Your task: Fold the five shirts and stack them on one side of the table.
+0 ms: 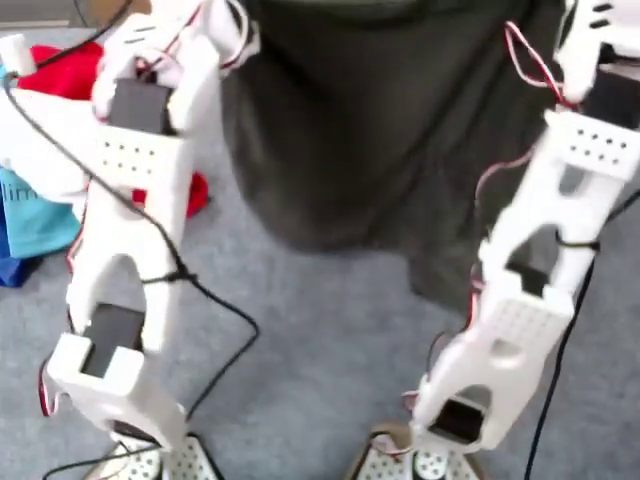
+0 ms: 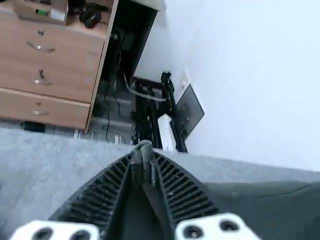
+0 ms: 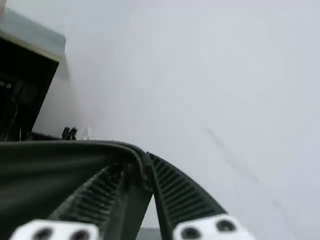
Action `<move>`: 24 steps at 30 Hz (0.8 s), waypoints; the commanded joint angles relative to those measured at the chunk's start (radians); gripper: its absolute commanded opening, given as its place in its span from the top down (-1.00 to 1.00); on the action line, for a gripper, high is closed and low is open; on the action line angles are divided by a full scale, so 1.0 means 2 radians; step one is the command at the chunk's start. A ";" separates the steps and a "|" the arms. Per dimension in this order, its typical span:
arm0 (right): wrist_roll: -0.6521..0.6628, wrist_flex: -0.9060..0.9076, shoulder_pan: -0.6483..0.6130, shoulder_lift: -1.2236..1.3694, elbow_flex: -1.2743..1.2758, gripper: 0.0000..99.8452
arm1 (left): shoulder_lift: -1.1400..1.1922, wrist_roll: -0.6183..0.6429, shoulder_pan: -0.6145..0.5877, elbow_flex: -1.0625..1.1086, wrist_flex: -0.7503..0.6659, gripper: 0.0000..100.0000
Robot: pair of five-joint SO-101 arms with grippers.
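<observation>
I have the dark shirt (image 1: pixel 360 120) strung up between my two arms, over the far part of the grey surface (image 1: pixel 330 350). Its held edge runs crosswise from one arm to the other, and that is its long axis as it hangs. The body drops from there and the lower hem sags toward the arm bases, with one corner reaching lower on the right arm's side. The left gripper (image 2: pixel 144 150) has its fingers pressed together with dark cloth pinched between them, and the shirt spreads away from it toward the other arm. The right gripper (image 3: pixel 145 162) is likewise clamped tight on the shirt's edge, which stretches taut from its tips (the cloth curls right over one finger). To the side of the dark shirt, beyond the left arm, lies a loose heap. It holds a red shirt (image 1: pixel 60 65) closest to the dark one, some white cloth (image 1: pixel 40 140), and a blue shirt (image 1: pixel 35 215) farthest out.
</observation>
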 commanded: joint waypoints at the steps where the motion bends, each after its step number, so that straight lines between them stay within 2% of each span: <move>1: -0.017 0.054 0.012 -0.006 -0.097 1.00 | -0.044 0.002 0.001 -0.109 0.123 0.96; 4: -0.017 0.100 0.021 -0.007 -0.148 1.00 | -0.059 0.002 0.002 -0.163 0.185 0.96; 9: -0.018 0.137 0.045 -0.068 -0.132 1.00 | -0.088 0.002 0.005 -0.247 0.274 0.96; 13: -0.014 0.192 0.055 -0.122 -0.141 1.00 | -0.110 0.002 0.044 -0.302 0.347 0.96; 17: -0.020 0.219 0.070 -0.191 -0.142 1.00 | -0.164 0.002 0.078 -0.327 0.349 0.96; 20: -0.054 0.218 0.089 -0.243 -0.140 1.00 | -0.203 0.002 0.095 -0.316 0.349 0.96; 24: -0.058 0.193 0.079 -0.249 -0.105 1.00 | -0.168 0.000 0.094 -0.196 0.305 0.96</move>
